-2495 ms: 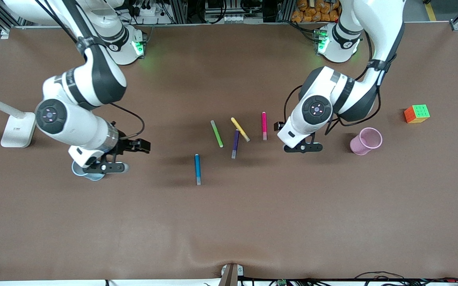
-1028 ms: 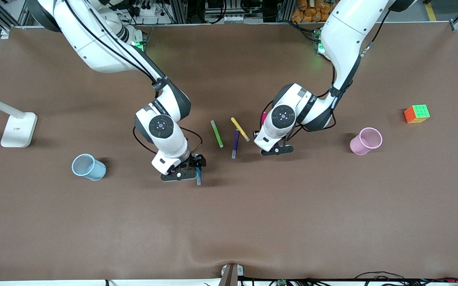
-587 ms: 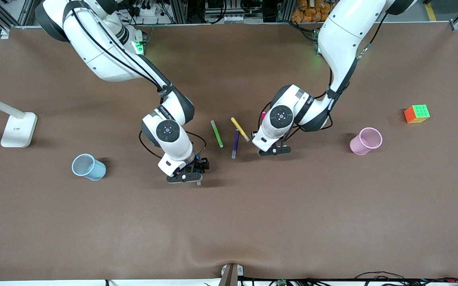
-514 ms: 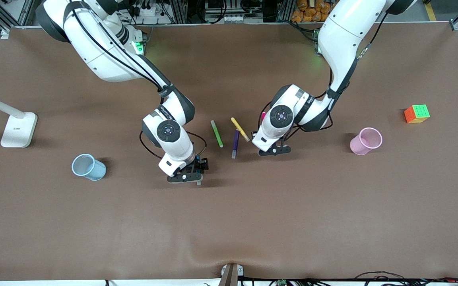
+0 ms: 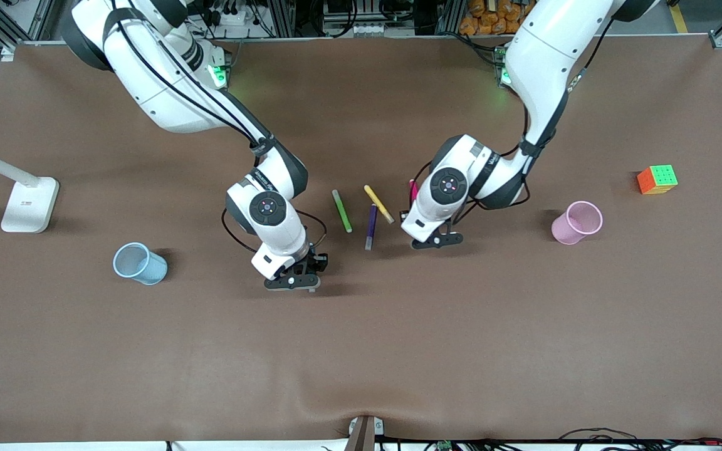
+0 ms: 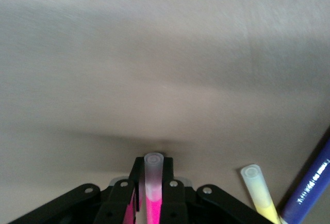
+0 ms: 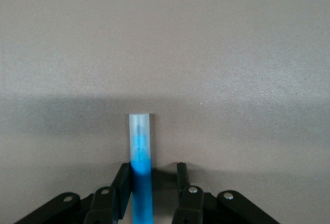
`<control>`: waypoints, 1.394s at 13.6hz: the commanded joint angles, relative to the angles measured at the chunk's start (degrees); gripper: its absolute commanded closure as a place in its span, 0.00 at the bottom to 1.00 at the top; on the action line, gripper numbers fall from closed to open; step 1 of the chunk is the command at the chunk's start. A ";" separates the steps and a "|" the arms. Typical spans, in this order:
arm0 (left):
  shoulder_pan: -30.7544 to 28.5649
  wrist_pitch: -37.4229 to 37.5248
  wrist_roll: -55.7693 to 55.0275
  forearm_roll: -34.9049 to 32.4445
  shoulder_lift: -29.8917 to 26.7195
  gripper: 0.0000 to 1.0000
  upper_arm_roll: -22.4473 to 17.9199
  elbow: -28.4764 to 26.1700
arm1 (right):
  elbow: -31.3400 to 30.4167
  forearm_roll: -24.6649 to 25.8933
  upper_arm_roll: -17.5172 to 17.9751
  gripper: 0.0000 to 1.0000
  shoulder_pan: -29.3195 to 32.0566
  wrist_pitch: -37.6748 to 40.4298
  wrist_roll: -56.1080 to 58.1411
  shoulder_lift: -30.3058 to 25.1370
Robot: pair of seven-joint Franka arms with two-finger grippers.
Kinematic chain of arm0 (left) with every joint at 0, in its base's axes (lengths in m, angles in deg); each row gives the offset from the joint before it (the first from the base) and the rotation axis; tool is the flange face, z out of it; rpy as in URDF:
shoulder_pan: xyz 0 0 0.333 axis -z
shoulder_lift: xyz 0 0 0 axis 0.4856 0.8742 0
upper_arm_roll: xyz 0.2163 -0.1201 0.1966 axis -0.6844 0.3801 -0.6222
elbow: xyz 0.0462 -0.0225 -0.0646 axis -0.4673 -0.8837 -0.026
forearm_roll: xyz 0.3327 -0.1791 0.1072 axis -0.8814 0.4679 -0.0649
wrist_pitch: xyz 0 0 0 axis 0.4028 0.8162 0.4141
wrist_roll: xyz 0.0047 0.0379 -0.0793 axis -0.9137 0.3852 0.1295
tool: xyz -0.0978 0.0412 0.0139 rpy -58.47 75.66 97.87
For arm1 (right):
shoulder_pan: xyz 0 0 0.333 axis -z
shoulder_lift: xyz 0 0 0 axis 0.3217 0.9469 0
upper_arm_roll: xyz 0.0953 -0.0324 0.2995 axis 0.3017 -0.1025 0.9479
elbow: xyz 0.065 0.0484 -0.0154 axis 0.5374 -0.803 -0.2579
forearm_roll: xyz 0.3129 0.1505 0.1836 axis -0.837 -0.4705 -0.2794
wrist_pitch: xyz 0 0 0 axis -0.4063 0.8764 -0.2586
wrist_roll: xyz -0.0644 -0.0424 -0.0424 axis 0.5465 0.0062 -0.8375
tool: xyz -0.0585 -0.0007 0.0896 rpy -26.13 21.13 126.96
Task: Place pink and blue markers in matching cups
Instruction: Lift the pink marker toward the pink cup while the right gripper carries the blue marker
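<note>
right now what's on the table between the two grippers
In the front view, the green marker, yellow marker and purple marker lie between the right gripper and left gripper.

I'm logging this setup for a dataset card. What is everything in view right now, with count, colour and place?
Pink marker: one, between the left gripper's fingers.
Blue marker: one, between the right gripper's fingers.
Green marker, yellow marker, purple marker: one each, mid-table between the arms.
Blue cup: one, pale, toward the right arm's end.
Pink cup: one, pale, toward the left arm's end.
Puzzle cube: one, multicoloured, beside the pink cup.
Lamp base: one, white, table edge.
Left gripper: low at the pink marker.
Right gripper: low at the blue marker.
</note>
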 commanded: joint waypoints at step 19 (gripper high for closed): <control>-20.94 11.77 1.47 -36.12 -24.33 1.00 0.02 -7.56 | -9.84 1.90 2.09 1.00 16.18 14.61 28.89 -22.96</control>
